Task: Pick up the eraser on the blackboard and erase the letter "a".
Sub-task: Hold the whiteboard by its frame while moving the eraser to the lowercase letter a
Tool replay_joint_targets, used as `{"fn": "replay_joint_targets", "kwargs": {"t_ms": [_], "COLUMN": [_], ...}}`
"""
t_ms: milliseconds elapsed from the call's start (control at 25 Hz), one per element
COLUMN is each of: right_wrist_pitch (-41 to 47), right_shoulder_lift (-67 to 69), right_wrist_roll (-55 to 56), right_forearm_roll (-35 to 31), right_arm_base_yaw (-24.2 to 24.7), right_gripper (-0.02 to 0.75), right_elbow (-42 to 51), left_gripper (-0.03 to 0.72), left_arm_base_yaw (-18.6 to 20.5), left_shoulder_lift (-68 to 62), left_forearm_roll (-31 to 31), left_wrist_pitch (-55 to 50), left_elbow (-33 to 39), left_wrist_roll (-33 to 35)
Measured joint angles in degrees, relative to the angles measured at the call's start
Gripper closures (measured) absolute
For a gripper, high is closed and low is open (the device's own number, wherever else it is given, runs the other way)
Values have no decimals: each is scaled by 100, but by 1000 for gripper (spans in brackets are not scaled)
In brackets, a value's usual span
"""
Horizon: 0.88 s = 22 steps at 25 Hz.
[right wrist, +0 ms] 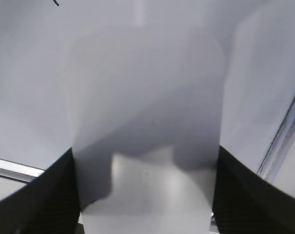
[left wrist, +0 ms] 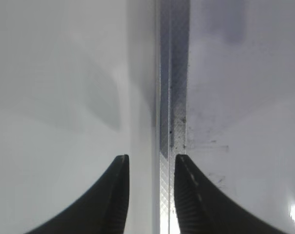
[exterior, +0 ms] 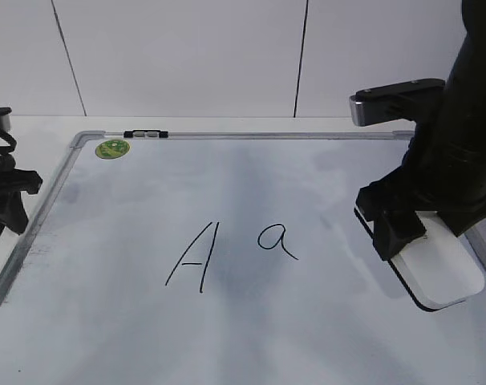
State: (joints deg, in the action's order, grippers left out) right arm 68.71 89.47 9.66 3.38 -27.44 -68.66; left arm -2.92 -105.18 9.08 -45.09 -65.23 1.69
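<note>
Right claw [exterior: 411, 233] clamps the white oblong plastic eraser [exterior: 437, 269] by the grey-framed whiteboard's [exterior: 34, 233] right edge; handwritten black "a" [exterior: 277, 240] lies leftward across open board. Left claw [left wrist: 151, 195] released, straddling the left frame.

1. The exterior view is bright and evenly lit, fairly sharp; the blackboard [exterior: 227, 337] shows soft grey mottling across its white surface, not hard glare.
2. The right arm casts a soft shadow on the board left of the eraser [exterior: 435, 269].
3. The left wrist view is soft and low in contrast; blurred grey shadows fall over the pale surface left of the board frame [left wrist: 173, 97], and a small bright glare spot sits at the lower right corner.
4. The right wrist view is the blurriest: the eraser [right wrist: 147, 122] fills it out of focus, crossed by a broad dark shadow, with a brighter patch near the bottom.
</note>
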Motion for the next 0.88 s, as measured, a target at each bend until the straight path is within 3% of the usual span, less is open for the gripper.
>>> {"fn": "replay_joint_targets", "kwargs": {"t_ms": [880], "right_wrist_pitch": [0], "right_shoulder_lift": [0], "right_wrist_roll": [0], "right_forearm_roll": [0], "right_arm_base_yaw": [0], "right_gripper": [176], "right_elbow": [0], "left_gripper": [470], "left_arm_base_yaw": [0], "left_shoulder_lift": [-439], "left_forearm_roll": [89], "left_wrist_pitch": [-66], "left_elbow": [-204], "left_wrist_roll": [0]}}
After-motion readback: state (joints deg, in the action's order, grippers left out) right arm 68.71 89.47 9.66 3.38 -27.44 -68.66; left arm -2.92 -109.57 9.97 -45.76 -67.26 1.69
